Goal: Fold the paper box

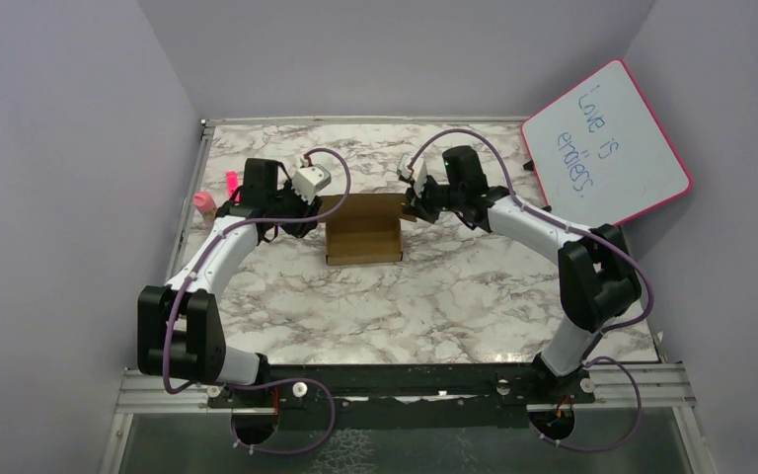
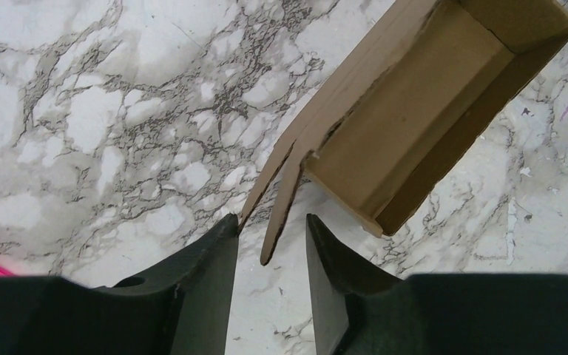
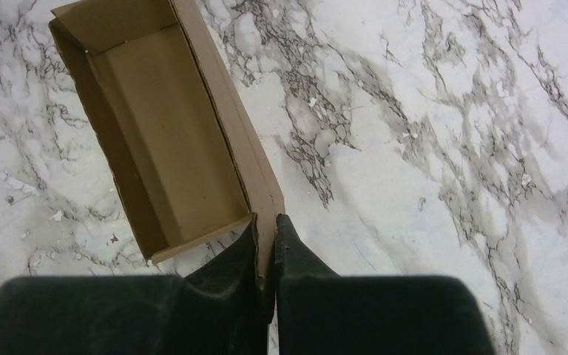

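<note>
Right pincer (image 3: 267, 238) was clamped tight on the thin side flap of the paper box (image 3: 166, 140), right at the open tray's near corner! Left pincer (image 2: 271, 225) stood apart, its jaws straddling the tip of the opposite flap and not closed on it. The box sat open-topped on the marble table (image 1: 454, 296), between the two pincers, toward the far middle.
</note>
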